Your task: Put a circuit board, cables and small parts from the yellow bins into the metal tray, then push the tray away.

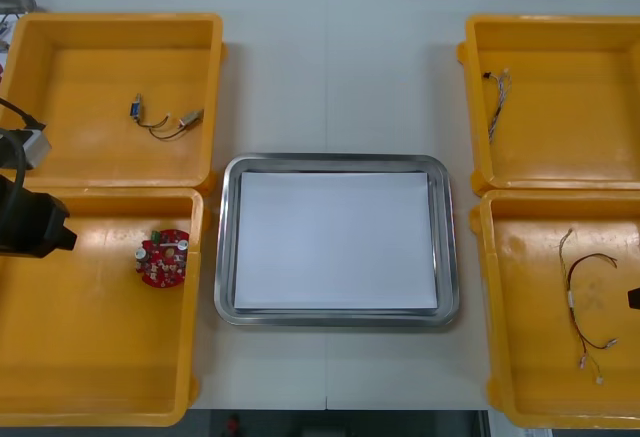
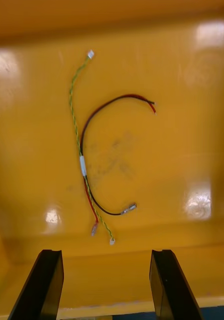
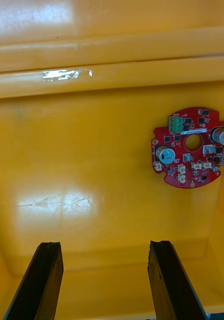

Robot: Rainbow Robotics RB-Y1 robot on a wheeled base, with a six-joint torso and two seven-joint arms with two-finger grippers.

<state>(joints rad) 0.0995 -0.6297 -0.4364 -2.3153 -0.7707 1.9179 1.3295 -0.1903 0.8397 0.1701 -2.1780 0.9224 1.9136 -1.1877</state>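
Observation:
A round red circuit board (image 1: 163,257) (image 3: 192,147) lies in the near-left yellow bin (image 1: 80,347), near its right wall. My left gripper (image 1: 58,237) (image 3: 105,282) hovers over that bin, open, with the board ahead and off to one side of its fingers. A green and yellow cable bundled with a red and black one (image 1: 585,297) (image 2: 84,165) lies in the near-right yellow bin (image 1: 540,367). My right gripper (image 1: 634,298) (image 2: 106,285) hangs open above it, the cable ends just ahead of the fingertips. The metal tray (image 1: 228,247), white inside, holds nothing.
The far-left yellow bin (image 1: 70,77) holds small metal parts on thin wires (image 1: 165,120). A twisted cable (image 1: 497,97) lies in the far-right yellow bin (image 1: 580,107). Bare table runs beyond the tray between the far bins.

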